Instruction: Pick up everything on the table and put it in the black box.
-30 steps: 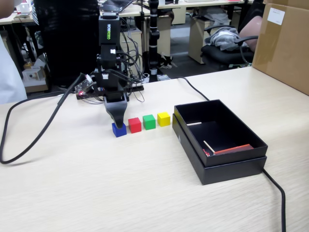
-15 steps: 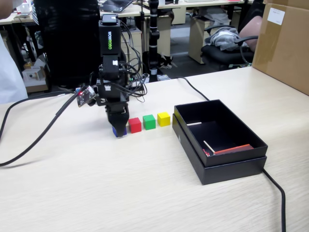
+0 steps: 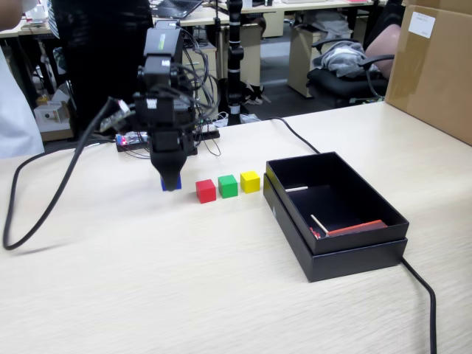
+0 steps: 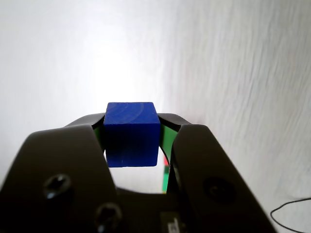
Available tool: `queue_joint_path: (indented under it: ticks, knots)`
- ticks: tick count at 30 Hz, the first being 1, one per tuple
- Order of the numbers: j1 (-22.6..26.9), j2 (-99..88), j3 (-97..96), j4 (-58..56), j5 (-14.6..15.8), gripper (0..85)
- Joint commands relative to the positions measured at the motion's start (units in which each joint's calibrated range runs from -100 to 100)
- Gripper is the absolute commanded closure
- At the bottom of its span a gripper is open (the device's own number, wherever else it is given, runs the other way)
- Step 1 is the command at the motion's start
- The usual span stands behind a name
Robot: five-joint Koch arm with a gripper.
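In the fixed view, the table (image 3: 184,287) fills the lower part of the frame, pale beige and bare along the near edge. A black cable (image 3: 422,295) runs off the lower right corner from the black box (image 3: 354,254), which sits right of centre with its long side slanting away. Inside the box, near the front wall, lie a red strip (image 3: 356,227) and a thin stick (image 3: 319,225); a second stick (image 3: 296,189) lies by the back wall.

Farther back, at mid-frame, three cubes stand in a short row on the table, close together but apart: the red cube (image 3: 206,191), the green cube (image 3: 228,186) and the yellow cube (image 3: 250,181), the yellow one nearest the box.

Left of the row, the gripper (image 3: 170,181) hangs above the table with the blue cube (image 3: 167,184) clamped between its jaws, clear of the surface. The wrist view shows this closely: the blue cube (image 4: 132,133) sits squeezed between the two dark fingers (image 4: 58,160), with the table beneath.

At the upper right stands a brown carton (image 3: 431,70).
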Motion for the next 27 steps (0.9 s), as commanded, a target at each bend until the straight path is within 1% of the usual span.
queue_joint_path:
  ticks: [1, 2, 4, 7, 9, 10, 12, 13, 19, 24, 26, 27]
  knots:
    - [3.0, -4.1, 9.8, -2.7, 0.8, 76.2]
    - [3.6, -3.9, 10.8, -2.9, 0.9, 76.2]
    - [6.4, -2.2, 15.5, -3.1, 1.4, 76.2]
    - [11.9, 6.4, 26.1, -3.1, 2.9, 76.1]
    - [14.0, 11.1, 31.3, -3.0, 3.9, 76.1]
    - [16.4, 18.7, 38.2, -3.1, 5.2, 76.1]
    - [18.2, 26.6, 44.2, -3.1, 6.3, 76.1]
    - [19.8, 33.5, 47.2, -3.1, 7.4, 76.1]
    - [22.8, 52.5, 48.8, -3.1, 10.5, 75.7]
    - [23.6, 60.3, 50.7, -3.1, 11.6, 75.0]
    - [23.7, 62.8, 51.2, -3.6, 11.7, 68.4]
    - [23.8, 65.1, 51.9, -5.4, 11.8, 59.5]
